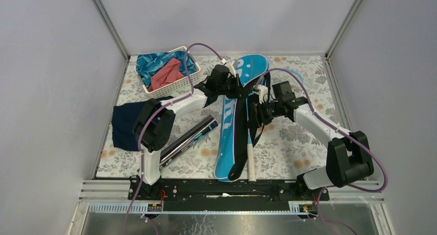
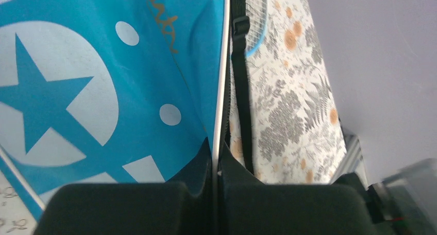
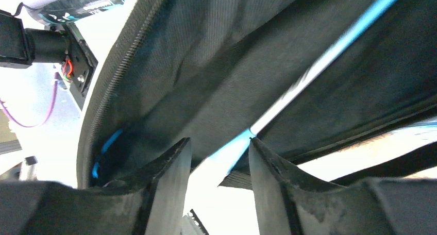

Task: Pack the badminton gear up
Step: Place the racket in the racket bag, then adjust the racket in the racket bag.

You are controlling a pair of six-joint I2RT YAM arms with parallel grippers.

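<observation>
Left hand (image 2: 214, 194) pinches the bag (image 2: 103, 65) by its edge; right hand (image 3: 219, 163) parted around a racket (image 3: 330, 60) shaft.

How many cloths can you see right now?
3. A blue patterned cloth and a red cloth lie in the white basket at the far left; a navy cloth lies on the table near the left edge. More may be hidden in the basket.

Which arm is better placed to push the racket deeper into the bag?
Right: the right fingers straddle the racket shaft at the bag opening; the left fingers are shut on the bag's edge.
</observation>
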